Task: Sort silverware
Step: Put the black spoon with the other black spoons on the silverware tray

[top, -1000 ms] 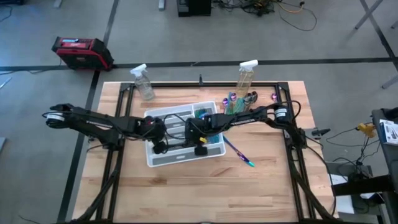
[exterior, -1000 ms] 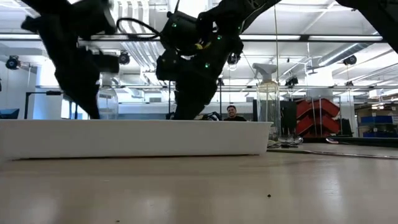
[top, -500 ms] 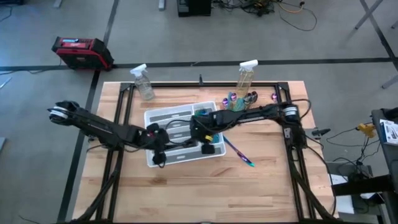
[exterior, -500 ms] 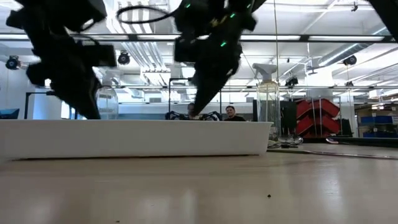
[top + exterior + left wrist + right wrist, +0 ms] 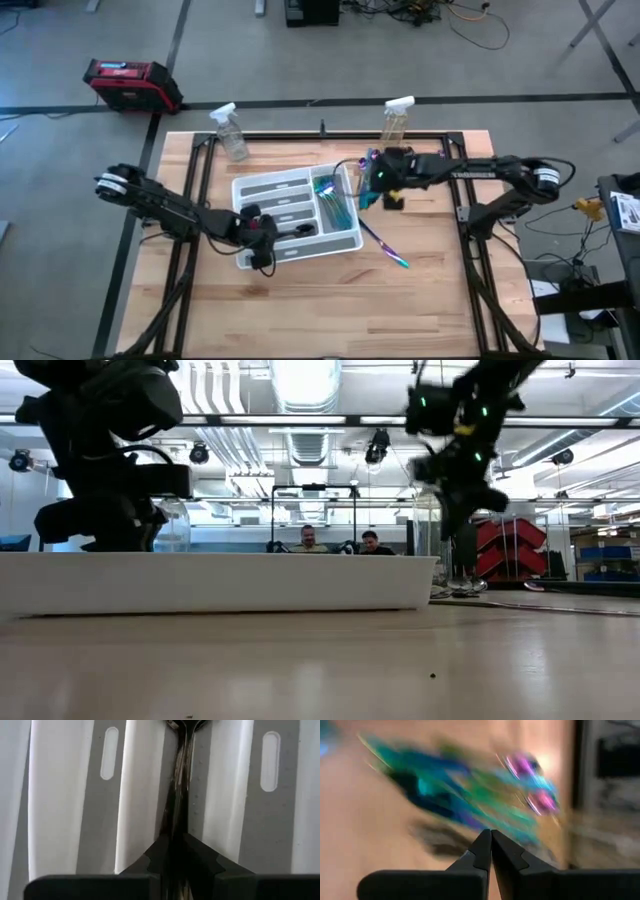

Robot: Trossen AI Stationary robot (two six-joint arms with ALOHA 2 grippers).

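One dark utensil [image 5: 179,805] sits pinched between the left gripper's [image 5: 176,851] jaws.

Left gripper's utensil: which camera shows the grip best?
Left wrist view: the left gripper is shut on a dark utensil over the white tray. High view shows the utensil only small there; low view's tray wall hides it; right wrist misses it.

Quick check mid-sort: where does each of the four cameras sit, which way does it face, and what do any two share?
High view: overhead, straight down on the white tray; both arms show.
Low view: table height, level into the room; the tray wall, both arms above.
Left wrist view: down into the tray; left end effector shut on a dark utensil.
Right wrist view: past the shut right end effector toward the loose silverware pile, blurred.
High and low views share the tray.
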